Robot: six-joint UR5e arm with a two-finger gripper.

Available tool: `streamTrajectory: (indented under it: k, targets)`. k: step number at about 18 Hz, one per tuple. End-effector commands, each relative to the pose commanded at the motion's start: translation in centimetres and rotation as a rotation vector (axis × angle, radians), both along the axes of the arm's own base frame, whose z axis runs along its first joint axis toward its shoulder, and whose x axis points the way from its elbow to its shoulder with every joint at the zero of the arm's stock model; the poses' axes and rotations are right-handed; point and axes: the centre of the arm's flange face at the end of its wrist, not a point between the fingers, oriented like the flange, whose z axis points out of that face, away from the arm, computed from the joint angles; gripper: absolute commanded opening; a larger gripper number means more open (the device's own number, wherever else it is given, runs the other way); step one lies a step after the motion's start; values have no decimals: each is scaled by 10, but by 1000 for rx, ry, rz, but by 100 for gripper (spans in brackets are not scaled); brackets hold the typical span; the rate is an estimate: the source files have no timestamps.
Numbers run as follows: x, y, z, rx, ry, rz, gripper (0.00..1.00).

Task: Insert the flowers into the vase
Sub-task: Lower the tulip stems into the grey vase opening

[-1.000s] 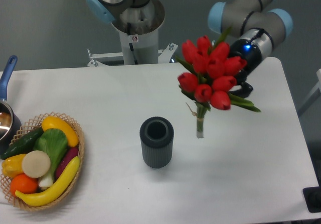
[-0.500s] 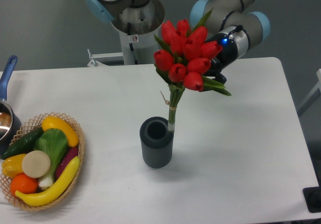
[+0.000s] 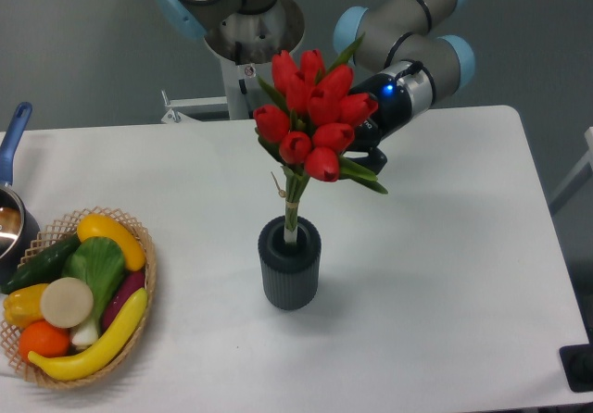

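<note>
pincer [image 3: 366,154] mostly hidden behind the flowers [image 3: 310,126], fingers not visible, so can't tell how far open it is or exactly where it grips; only a dark bit shows at the bunch's right edge, touching the leaves. flowers are up off the desk [image 3: 445,274], tilted slightly left-down, stem ends sitting in the mouth of the vase [image 3: 289,262]; how deep they go is hidden by the rim. vase stands upright near desk centre. arm's wrist [image 3: 408,89] shows a blue light, upper arm cut off at the top edge. left side: woven basket [image 3: 139,246] of toy produce, part cut by the frame; behind it a pot [image 3: 11,219] with a blue handle, mostly out of frame. dark object [image 3: 579,367] at the bottom right corner, unclear. robot base [image 3: 246,52] at the far desk edge. desk white, wall grey.
</note>
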Motion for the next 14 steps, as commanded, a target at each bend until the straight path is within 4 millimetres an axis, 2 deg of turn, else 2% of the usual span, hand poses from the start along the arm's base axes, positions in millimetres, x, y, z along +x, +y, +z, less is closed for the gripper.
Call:
streamTrajectory:
  k: [9,14]
  targets:
    - [0,6,-29,-113,3,7,35]
    - [-8,9,-57,-113,5,14,35]
